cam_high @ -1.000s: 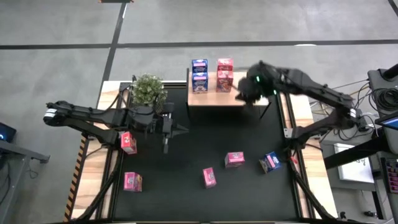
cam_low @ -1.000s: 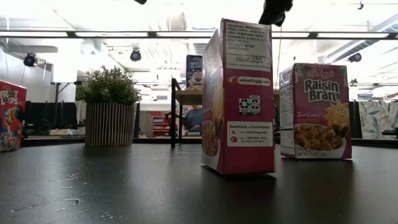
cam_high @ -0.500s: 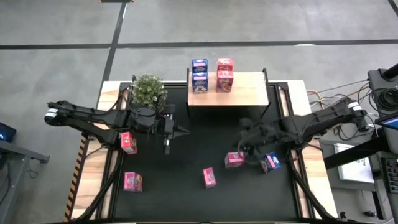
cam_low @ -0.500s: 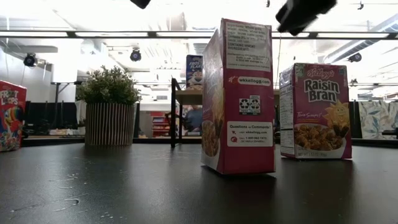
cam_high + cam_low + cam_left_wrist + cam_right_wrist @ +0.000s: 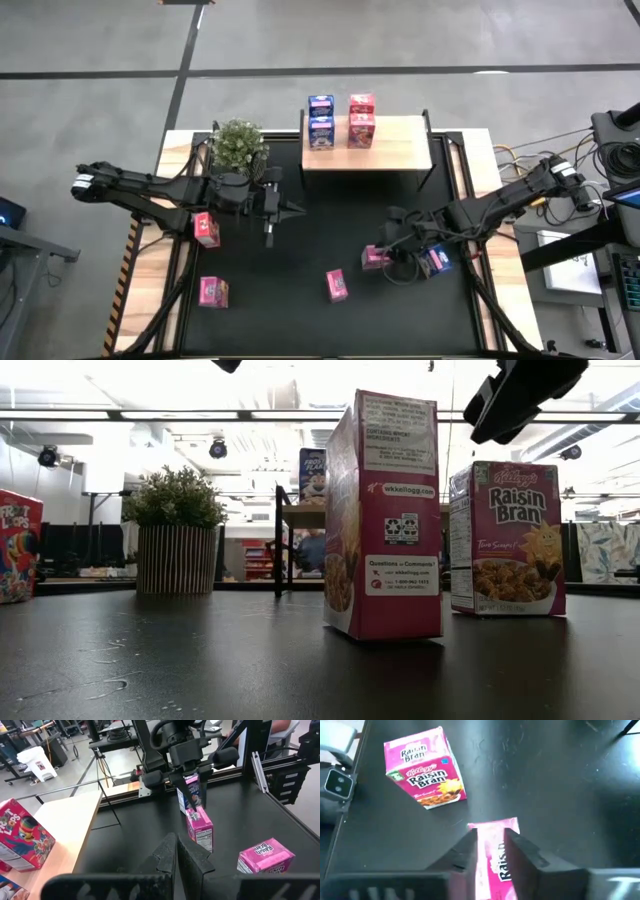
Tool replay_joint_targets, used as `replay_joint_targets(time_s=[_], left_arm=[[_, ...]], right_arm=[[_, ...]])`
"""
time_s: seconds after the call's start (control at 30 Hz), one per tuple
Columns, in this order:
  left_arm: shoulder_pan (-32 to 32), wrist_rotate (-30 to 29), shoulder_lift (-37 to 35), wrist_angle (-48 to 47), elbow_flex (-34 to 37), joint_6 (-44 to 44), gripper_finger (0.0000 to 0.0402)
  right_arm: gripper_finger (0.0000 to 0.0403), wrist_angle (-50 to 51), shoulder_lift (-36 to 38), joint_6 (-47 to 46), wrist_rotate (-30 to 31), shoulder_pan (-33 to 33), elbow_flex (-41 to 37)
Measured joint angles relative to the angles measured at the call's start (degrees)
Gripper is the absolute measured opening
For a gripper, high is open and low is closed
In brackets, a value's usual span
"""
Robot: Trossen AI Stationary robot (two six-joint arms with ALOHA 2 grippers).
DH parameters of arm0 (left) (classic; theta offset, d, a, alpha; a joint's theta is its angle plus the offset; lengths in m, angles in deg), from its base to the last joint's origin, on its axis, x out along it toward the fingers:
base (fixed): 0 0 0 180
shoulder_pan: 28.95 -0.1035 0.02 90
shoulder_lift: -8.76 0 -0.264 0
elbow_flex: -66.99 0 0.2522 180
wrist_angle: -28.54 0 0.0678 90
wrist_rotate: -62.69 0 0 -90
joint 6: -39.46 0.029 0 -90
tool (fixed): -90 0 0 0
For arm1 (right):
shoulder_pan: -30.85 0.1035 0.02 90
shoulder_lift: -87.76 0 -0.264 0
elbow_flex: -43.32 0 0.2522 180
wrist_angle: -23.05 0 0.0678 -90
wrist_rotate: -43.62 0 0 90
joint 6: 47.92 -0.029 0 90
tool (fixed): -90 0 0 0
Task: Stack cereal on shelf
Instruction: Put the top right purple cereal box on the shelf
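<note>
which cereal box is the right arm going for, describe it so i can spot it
Start at the wooden shelf at the table's far edge and come toward the near right part of the black tabletop. There the right gripper is above a pink Raisin Bran box standing upright. A blue box sits on its right, another pink box nearer the front edge.

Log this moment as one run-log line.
right gripper: open, fingers above pink Raisin Bran box, not yet gripped | left gripper: shut, waiting mid-table | shelf: four boxes

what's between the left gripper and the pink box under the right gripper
Only bare black tabletop lies between the left gripper and that pink box, as the high view shows.
</note>
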Motion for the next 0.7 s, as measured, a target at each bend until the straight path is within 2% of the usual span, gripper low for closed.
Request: replay_joint_targets(time_s=[0.23,0.37,0.53,0.7], left_arm=[[0.0,-0.01,0.0,0.0,0.0,-0.24,0.0],[0.02,-0.02,0.0,0.0,0.0,-0.22,0.0],[0.02,-0.02,0.0,0.03,0.0,-0.22,0.0],[0.02,-0.02,-0.02,0.14,0.0,-0.2,0.0]], right_arm=[[0.0204,1.38,-0.02,0.0,0.75,2.06,-0.07],[0.0255,4.45,-1.07,0.24,3.33,2.6,-0.16],[0.0281,5.11,-4.93,-0.02,3.63,2.57,-0.7],[0.0269,5.08,-9.26,0.21,3.43,2.57,-0.62]])
